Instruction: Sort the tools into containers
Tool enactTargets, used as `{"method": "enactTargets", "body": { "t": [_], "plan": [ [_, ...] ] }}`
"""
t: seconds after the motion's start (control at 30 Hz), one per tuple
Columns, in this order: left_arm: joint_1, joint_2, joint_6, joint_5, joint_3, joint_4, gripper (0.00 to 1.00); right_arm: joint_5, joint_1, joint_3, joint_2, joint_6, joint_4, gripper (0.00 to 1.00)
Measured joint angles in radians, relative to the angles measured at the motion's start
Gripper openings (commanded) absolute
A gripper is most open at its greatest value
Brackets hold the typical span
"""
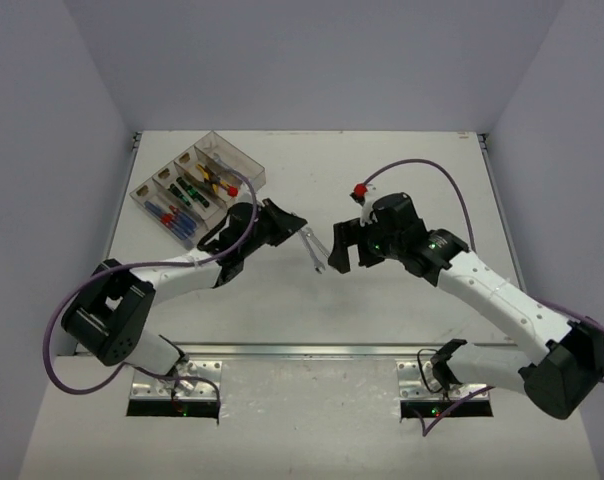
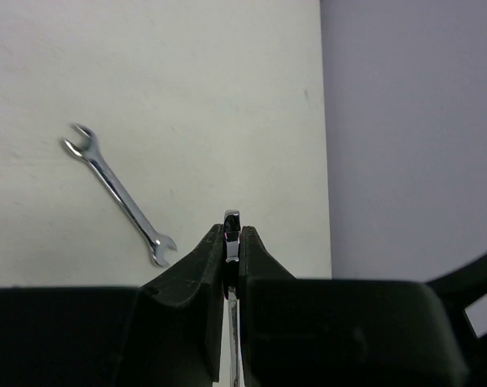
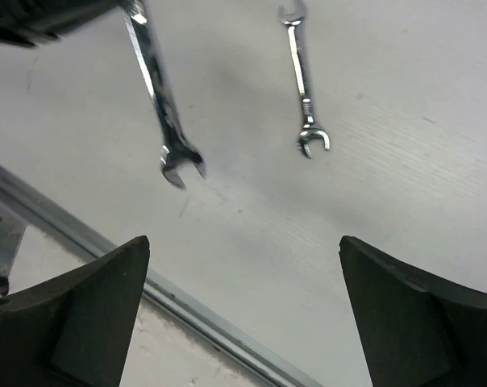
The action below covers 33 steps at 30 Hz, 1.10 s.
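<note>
My left gripper (image 1: 298, 228) is shut on one end of a silver flat wrench (image 1: 311, 251). It holds the wrench above the table's middle, the free end pointing at the right gripper. In the left wrist view the wrench tip (image 2: 231, 220) sticks out between the closed fingers (image 2: 210, 250). A second silver wrench (image 2: 118, 193) lies flat on the table; it also shows in the right wrist view (image 3: 304, 81), beside the held wrench (image 3: 159, 89). My right gripper (image 1: 347, 262) is open and empty (image 3: 243, 240), just right of the held wrench. The clear containers (image 1: 244, 163) stand at the far left with screwdrivers (image 1: 177, 215) and pliers (image 1: 220, 182) inside.
A metal rail (image 1: 312, 350) runs along the table's near edge and shows below the right gripper (image 3: 187, 306). Grey walls close in the table at the back and both sides. The left arm's elbow (image 1: 107, 315) sits near the left edge.
</note>
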Motion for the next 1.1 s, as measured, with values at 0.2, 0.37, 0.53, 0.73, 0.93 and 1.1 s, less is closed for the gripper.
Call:
{"method": "enactTargets", "body": {
  "t": [0.2,0.37,0.53,0.73,0.93,1.1],
  "plan": [
    [0.242,0.018,0.037,-0.078,0.224,-0.281,0.00,0.078,-0.148,-0.114,-0.127,0.004,-0.003,0.99],
    [0.402,0.185,0.077,-0.214,0.617,-0.470,0.00,0.105,-0.169,-0.174,-0.101,0.004,-0.015,0.99],
    [0.470,0.479,0.152,-0.343,1.055,-0.637,0.00,0.106,-0.168,-0.208,-0.092,0.004,-0.001,0.99],
    [0.508,0.728,0.222,-0.362,1.236,-0.741,0.00,0.105,-0.168,-0.220,-0.089,0.004,0.013,0.99],
    [0.536,0.850,0.249,-0.306,1.241,-0.787,0.18,0.104,-0.168,-0.220,-0.086,0.004,0.024,0.99],
    [0.551,0.879,0.252,-0.231,1.269,-0.774,0.91,0.097,-0.168,-0.221,-0.078,0.004,0.027,0.99]
  ]
}}
